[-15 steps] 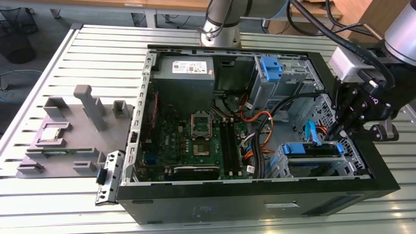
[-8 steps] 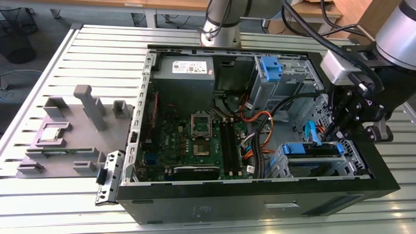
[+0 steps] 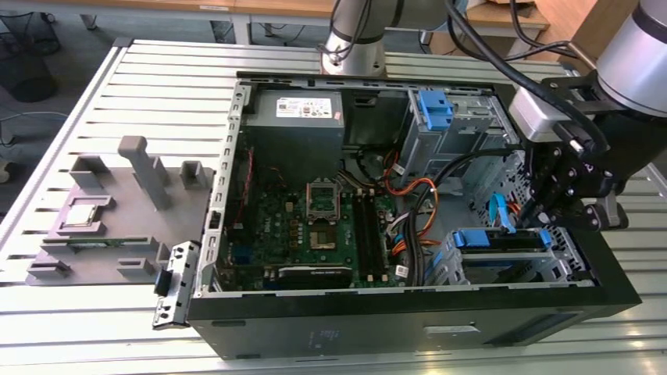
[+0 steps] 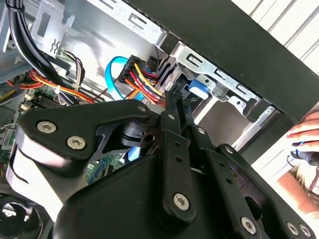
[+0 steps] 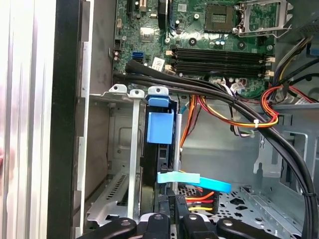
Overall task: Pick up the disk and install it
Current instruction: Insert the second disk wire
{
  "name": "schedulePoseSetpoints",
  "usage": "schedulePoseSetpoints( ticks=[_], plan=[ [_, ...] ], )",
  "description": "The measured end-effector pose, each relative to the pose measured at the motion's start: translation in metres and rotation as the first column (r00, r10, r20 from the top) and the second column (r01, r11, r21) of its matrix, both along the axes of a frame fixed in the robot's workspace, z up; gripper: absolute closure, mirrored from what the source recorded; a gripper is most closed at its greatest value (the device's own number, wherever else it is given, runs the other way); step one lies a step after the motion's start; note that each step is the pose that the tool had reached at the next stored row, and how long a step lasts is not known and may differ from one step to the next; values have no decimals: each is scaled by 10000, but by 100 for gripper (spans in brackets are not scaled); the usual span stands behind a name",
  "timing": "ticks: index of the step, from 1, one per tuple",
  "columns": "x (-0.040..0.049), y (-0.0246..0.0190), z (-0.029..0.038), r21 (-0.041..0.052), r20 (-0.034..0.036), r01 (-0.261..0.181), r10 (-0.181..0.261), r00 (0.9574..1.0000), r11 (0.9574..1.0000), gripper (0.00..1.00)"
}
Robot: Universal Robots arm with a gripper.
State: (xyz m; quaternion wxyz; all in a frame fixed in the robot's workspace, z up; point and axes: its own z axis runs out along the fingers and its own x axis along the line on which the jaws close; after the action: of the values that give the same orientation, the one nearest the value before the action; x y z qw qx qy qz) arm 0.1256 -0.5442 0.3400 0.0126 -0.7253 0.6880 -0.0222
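Gripper point(image 5: 169, 219) linkage sits closest to both wrist cameras, fingertips right at the disk point(image 5: 160, 130), which stands on edge in the drive cage point(image 5: 133, 164).

Disk's blue frame shows between the cage's metal rails in the first wrist view; in the exterior view the disk point(image 3: 502, 241) is at about 4 o'clock in the open PC case point(image 3: 417, 312), under the gripper point(image 3: 568, 211). Fingers look drawn close together, but whether they pinch the disk can't be told. Motherboard point(image 3: 312, 226) lies mid-case. Grey parts tray point(image 3: 105, 219) sits at 9 o'clock on the slatted table point(image 3: 156, 78). Someone's hand point(image 4: 304, 137) is beside the case.
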Motion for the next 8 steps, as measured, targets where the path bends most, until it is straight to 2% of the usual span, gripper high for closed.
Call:
schedulePoseSetpoints(
  ticks=[8],
  plan=[
    [-41,-40,-13,23,156,-173,173,9997,9998,83]
  ],
)
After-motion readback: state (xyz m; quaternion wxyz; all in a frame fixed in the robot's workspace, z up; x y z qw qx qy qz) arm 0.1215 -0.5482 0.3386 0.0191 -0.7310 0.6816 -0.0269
